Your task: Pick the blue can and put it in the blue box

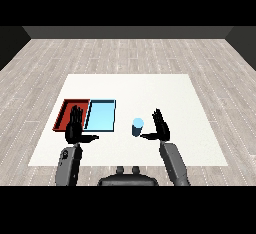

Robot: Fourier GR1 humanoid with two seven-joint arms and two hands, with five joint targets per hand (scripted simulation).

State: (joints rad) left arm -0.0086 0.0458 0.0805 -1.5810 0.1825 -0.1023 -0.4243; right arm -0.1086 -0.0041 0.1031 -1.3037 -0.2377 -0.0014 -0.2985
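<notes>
We start at the right robot hand [160,126], which stands just to the right of the blue can [138,127] with its fingers straight and pointing up, the thumb stretched out low toward the can; it is spread wide and holds nothing, and we cannot tell whether the thumb tip already touches the can or stops just short of it. The can stands upright on the white table [165,90], near the right edge of the light blue tray [101,116] but outside it. As we judge it, the step in hand is the reach and grasp, with the lift and the placing not yet done. To do it well, we would bring the palm sideways up to the can, keeping the hand level with the can's middle so the push does not tip it, and only then curl fingers and thumb round it. After that we would lift straight up, high enough to pass the tray's rim, carry it left, and set it down inside the blue one, not the red tray [67,114] just beyond. The left robot hand [75,128] hangs open too, fingers straight, over the red tray, holding nothing; we would want it kept out of the carrying path.
</notes>
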